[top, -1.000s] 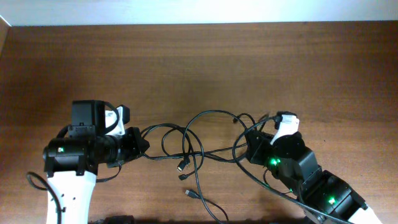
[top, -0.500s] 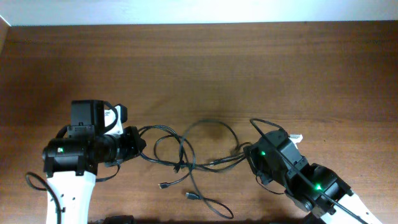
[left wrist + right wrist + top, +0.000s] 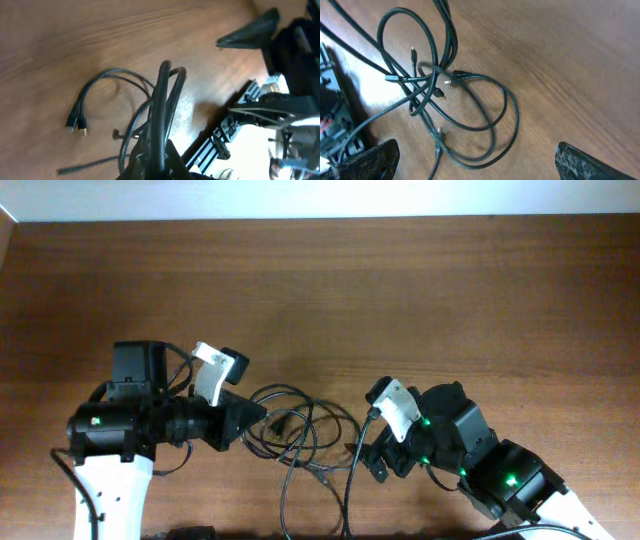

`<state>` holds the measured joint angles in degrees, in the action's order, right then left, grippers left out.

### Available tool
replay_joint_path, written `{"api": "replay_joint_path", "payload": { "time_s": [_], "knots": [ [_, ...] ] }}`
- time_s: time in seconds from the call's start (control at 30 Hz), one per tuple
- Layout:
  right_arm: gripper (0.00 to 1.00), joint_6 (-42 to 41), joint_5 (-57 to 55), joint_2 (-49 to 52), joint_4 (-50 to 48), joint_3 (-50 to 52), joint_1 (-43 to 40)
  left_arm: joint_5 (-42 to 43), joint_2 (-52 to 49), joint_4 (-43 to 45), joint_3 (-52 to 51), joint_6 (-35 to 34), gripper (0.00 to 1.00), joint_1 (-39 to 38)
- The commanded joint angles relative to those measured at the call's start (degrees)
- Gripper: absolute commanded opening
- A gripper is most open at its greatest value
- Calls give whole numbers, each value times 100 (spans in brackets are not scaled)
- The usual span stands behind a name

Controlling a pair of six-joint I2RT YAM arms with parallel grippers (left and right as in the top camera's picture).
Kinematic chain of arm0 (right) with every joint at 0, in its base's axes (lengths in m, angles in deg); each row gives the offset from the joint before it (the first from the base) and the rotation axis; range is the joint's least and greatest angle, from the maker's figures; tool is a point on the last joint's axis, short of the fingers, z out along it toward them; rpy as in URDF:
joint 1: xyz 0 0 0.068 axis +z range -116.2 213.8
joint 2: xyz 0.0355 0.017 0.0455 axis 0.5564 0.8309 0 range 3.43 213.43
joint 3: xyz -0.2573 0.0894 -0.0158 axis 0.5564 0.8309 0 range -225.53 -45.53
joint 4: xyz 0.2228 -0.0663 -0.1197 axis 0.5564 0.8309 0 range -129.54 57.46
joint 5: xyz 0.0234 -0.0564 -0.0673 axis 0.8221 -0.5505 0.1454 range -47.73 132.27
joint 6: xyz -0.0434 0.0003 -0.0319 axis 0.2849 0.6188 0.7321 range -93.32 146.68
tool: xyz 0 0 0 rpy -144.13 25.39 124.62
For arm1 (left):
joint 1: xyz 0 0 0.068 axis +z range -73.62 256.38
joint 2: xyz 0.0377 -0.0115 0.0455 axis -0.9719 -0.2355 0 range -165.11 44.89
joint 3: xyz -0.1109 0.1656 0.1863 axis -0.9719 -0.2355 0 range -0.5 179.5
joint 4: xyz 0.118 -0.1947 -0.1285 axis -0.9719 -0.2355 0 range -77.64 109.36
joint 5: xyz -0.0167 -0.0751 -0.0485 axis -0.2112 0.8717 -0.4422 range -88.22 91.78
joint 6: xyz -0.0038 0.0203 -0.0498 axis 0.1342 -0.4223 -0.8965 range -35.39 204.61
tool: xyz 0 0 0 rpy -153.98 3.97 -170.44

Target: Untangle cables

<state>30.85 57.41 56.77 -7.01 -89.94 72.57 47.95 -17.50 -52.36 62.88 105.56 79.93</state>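
Overhead top-down; wrists close on cables (image 3: 300, 432)

Matte black housings with green lights are covering the left arm (image 3: 125, 430) and right arm (image 3: 480, 465). The black left hand (image 3: 254, 417) is wearing a white plate; a white link is showing nearer the front edge of the desk (image 3: 320, 280).

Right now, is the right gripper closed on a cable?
No: the right gripper has its fingers wide apart, with the cables lying on the table beyond them.
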Motion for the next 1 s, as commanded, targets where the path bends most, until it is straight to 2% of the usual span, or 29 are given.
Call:
{"api": "replay_joint_path", "payload": {
  "time_s": [0.0, 0.13, 0.27, 0.3, 0.33, 0.4, 0.43, 0.53, 0.6, 0.67, 0.73, 0.77, 0.8, 0.9, 0.97],
  "knots": [
    [98, 614, 170, 160, -4, -9, -15, 1270, 9, -140, 42, 1213, 0, 20],
    [98, 787, 1451, 688, -111, -7, -15, 1596, 9, -92, 42, 1211, 0, 20],
    [96, 787, 1954, 1054, -129, -7, -15, 1685, 9, 57, 42, 1209, 0, 20],
    [90, 791, 2044, 1058, -129, -7, -15, 1685, 9, 57, 42, 1209, 0, 22],
    [67, 903, 2046, 1058, -127, -7, -15, 1685, 9, 96, 42, 1207, 0, 24],
    [9, 914, 2044, 1058, -125, -7, -15, 1685, 9, 118, 42, 1207, 0, 24],
    [4, 911, 2044, 1058, -125, -7, -15, 1685, 9, 122, 42, 1185, 0, 24],
    [4, 879, 2046, 1058, -105, -7, -15, 1683, 9, 188, 42, 1014, 0, 24],
    [4, 291, 2044, 1016, -144, -31, -22, 1644, 9, 184, 42, 1014, 0, 24],
    [4, 66, 2162, 802, -153, -223, -22, 1029, 9, 201, 42, 734, 0, 24],
    [4, 66, 2175, 407, -153, -579, -22, -343, 9, 365, 42, -446, 0, 24],
    [4, 66, 2105, 146, -153, -774, -22, -1456, 9, 428, 42, -1462, 0, 24],
    [4, 63, 1902, -70, -153, -876, -22, -1919, 9, 428, 42, -1910, 0, 24],
    [4, -511, 680, -647, -81, -898, -22, -2428, 9, 485, 42, -2660, 0, 24],
    [4, -1276, -918, -916, 348, -898, -22, -2717, 9, 544, 42, -3366, 0, 24]
  ]
}}
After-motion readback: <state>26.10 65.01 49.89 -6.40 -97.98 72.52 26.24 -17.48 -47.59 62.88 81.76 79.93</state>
